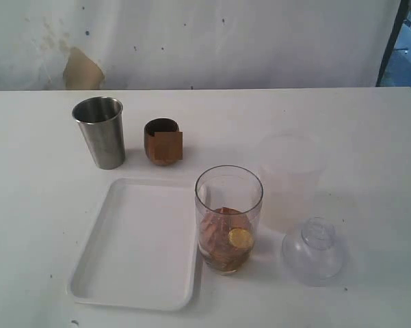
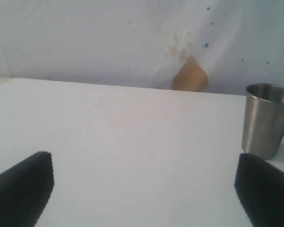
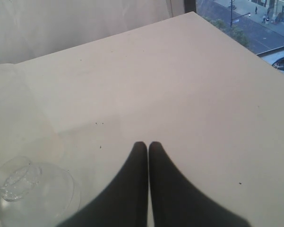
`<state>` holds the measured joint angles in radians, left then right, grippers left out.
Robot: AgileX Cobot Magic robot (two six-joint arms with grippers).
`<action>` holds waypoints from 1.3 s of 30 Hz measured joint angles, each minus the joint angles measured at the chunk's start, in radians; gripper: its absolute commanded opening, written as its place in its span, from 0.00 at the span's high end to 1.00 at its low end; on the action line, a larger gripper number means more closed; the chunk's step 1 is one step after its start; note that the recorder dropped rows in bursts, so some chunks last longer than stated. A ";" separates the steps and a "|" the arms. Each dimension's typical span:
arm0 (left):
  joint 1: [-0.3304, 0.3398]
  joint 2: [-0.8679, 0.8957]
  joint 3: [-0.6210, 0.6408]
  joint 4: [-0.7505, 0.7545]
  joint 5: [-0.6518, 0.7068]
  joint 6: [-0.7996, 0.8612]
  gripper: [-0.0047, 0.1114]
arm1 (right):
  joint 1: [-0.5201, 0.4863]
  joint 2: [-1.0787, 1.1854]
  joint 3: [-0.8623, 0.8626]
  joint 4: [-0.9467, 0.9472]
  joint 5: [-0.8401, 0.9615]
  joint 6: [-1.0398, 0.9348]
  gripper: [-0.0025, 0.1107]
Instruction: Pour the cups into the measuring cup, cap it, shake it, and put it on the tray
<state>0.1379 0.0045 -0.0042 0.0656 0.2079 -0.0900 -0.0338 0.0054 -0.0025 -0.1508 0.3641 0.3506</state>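
The steel tumbler (image 1: 100, 132) stands upright at the back left, and the brown wood-grain cup (image 1: 163, 141) sits to its right. In front, the clear measuring cup (image 1: 228, 218) holds brown pieces and a yellow one. It stands just right of the white tray (image 1: 133, 243). Neither arm shows in the exterior view. My left gripper (image 2: 142, 171) is open over bare table, with the tumbler (image 2: 266, 121) ahead by one finger. My right gripper (image 3: 148, 144) is shut on nothing, and the clear domed lid (image 3: 32, 193) lies beside it.
A frosted translucent container (image 1: 290, 169) stands right of the measuring cup, with the domed lid (image 1: 314, 250) in front of it. A white wall with a brown patch (image 1: 81, 69) backs the table. The table's right edge (image 3: 236, 44) drops off to a street view.
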 measured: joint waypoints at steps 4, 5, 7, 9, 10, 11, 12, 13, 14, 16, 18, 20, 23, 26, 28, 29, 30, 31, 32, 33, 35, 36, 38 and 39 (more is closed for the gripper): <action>0.000 0.000 0.000 0.000 0.000 0.018 0.14 | 0.000 0.000 0.000 0.000 0.000 0.000 0.98; 0.000 0.000 0.000 0.000 0.000 0.025 0.21 | 0.000 0.000 0.000 0.000 0.000 0.000 0.98; 0.000 0.000 0.000 0.000 0.001 0.054 0.70 | 0.000 0.000 0.000 0.000 0.000 0.000 0.98; 0.000 0.000 0.000 0.000 0.002 0.077 0.95 | 0.000 0.000 0.000 0.000 0.000 0.000 0.98; 0.000 0.000 0.000 0.000 0.003 0.090 0.95 | 0.000 0.000 0.000 0.000 0.000 0.000 0.98; 0.000 0.000 0.000 0.000 0.005 0.114 0.95 | 0.000 0.000 0.000 0.000 0.000 0.000 0.98; 0.000 0.000 0.000 0.000 0.005 0.124 0.95 | 0.000 0.000 0.000 0.000 0.000 0.000 0.98; 0.000 0.000 0.000 0.000 0.005 0.128 0.95 | 0.000 0.000 0.000 0.000 0.000 0.000 0.98; 0.000 0.000 0.000 0.000 0.005 0.132 0.95 | 0.000 0.000 0.000 0.000 0.000 0.000 0.98; 0.000 0.000 0.000 0.000 0.005 0.134 0.95 | 0.000 0.000 0.000 0.000 0.000 0.000 0.98; 0.000 0.000 0.000 -0.002 0.005 0.134 0.95 | 0.000 0.000 0.000 0.000 0.000 0.000 0.98; 0.000 0.000 0.000 -0.011 0.003 0.135 0.95 | 0.000 0.000 0.000 0.000 0.000 0.000 0.98; 0.000 0.000 0.000 -0.045 0.003 0.139 0.95 | 0.000 0.000 0.000 0.000 0.000 0.000 0.98; 0.000 0.000 0.000 -0.056 0.003 0.139 0.95 | 0.000 0.000 0.000 0.000 0.000 0.000 0.98; 0.000 0.000 0.000 -0.059 0.003 0.140 0.95 | 0.000 0.000 0.000 0.000 0.000 0.000 0.98; 0.000 0.000 0.000 -0.059 0.003 0.140 0.95 | 0.000 0.000 0.000 0.000 0.000 0.000 0.98; 0.000 0.000 0.000 -0.059 0.003 0.142 0.95 | 0.000 0.000 0.000 0.000 0.000 0.000 0.98; 0.000 0.000 0.000 -0.066 0.003 0.142 0.95 | 0.000 0.000 0.000 0.000 0.000 0.000 0.98; 0.000 0.000 0.000 -0.066 0.003 0.142 0.95 | 0.000 0.000 0.000 0.000 0.000 0.000 0.98; 0.000 0.000 0.000 -0.066 0.003 0.142 0.95 | 0.000 0.000 0.000 0.000 0.000 0.000 0.98; 0.000 0.000 0.000 -0.066 0.003 0.142 0.95 | 0.000 0.000 0.000 0.000 0.000 0.000 0.98; 0.000 0.000 0.000 -0.066 0.003 0.142 0.95 | 0.000 0.000 0.000 0.000 0.000 0.000 0.98; 0.000 0.000 0.000 -0.066 0.003 0.142 0.95 | 0.000 0.000 0.000 0.000 0.000 0.000 0.98; 0.000 0.000 0.000 -0.066 0.003 0.142 0.95 | 0.000 0.000 0.000 0.000 0.000 0.000 0.98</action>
<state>0.1379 0.0045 -0.0042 0.0000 0.2109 0.0516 -0.0338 0.0054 -0.0025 -0.1508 0.3641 0.3506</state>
